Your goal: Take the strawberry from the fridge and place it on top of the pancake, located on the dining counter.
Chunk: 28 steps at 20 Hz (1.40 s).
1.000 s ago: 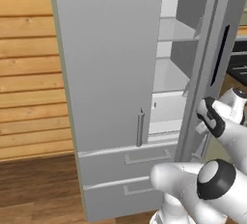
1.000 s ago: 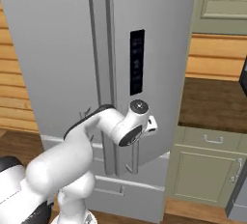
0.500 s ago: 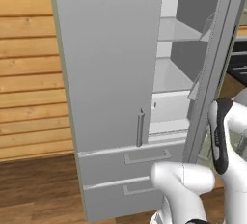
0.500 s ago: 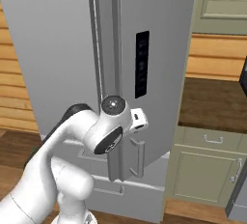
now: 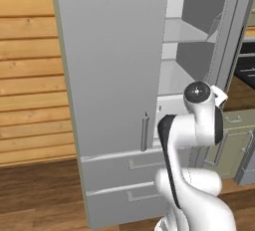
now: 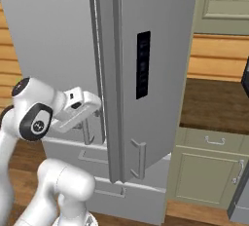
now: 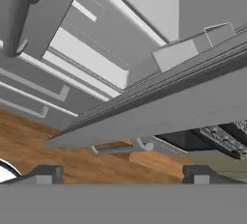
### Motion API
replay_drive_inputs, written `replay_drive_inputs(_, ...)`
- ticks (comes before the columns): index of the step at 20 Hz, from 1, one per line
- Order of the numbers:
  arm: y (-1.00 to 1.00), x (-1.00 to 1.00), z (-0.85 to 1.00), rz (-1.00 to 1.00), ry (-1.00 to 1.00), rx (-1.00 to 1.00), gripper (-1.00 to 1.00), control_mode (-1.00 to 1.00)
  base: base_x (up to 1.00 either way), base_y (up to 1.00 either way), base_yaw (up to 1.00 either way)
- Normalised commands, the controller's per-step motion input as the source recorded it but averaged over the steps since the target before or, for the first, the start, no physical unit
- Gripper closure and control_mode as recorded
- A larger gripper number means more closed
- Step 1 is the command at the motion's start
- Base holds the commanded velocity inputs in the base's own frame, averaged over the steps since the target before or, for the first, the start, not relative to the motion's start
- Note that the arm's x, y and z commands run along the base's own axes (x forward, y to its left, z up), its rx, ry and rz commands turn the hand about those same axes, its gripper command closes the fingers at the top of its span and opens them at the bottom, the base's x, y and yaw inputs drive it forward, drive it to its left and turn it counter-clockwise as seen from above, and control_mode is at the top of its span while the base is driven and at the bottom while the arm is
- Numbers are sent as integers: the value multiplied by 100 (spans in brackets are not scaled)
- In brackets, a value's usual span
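The fridge [image 5: 109, 65] stands in front of me with its left door shut and its right door [image 6: 146, 74] swung partly out. Grey shelves [image 5: 183, 32] show through the gap. My gripper [image 6: 96, 111] hovers at drawer-top height just before that gap, to the left of the right door's edge. In the hand view the gripper [image 7: 123, 175] is open, its fingertips [image 7: 48, 174] far apart with nothing between them, and it looks along the right door's lower edge [image 7: 159, 117]. The strawberry is hidden. The pancake and the dining counter are out of view.
Below the doors are the fridge's lower drawers [image 5: 129, 175]. A wood-plank wall [image 5: 30, 75] is to the left. Green-grey cabinets [image 6: 209, 171] under a dark countertop [image 6: 219, 103] stand to the right. The right door's handle [image 6: 138, 159] juts out near the hand.
The gripper has opened and come off the right door's handle. The hand has swung left and now points at the gap between the doors.
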Motion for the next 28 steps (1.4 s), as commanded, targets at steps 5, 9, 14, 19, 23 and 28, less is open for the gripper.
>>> replay_drive_inputs(5, 57, 39, 61, -25, 42, -45, -100, -100, 0, 0, 0)
replay_drive_inputs(9, -3, 94, 14, -22, 59, -31, -100, -100, 0, 0, 0)
replay_drive_inputs(14, -41, 39, -11, -14, 27, -2, -100, -100, 0, 0, 0)
replay_drive_inputs(19, -47, -5, 0, -1, 1, 0, -100, -100, 0, 0, 0)
replay_drive_inputs(23, -58, -50, 0, -1, -8, 0, -100, -100, 0, 0, 0)
replay_drive_inputs(28, -60, -59, 0, -3, -9, 0, -100, -100, 0, 0, 0)
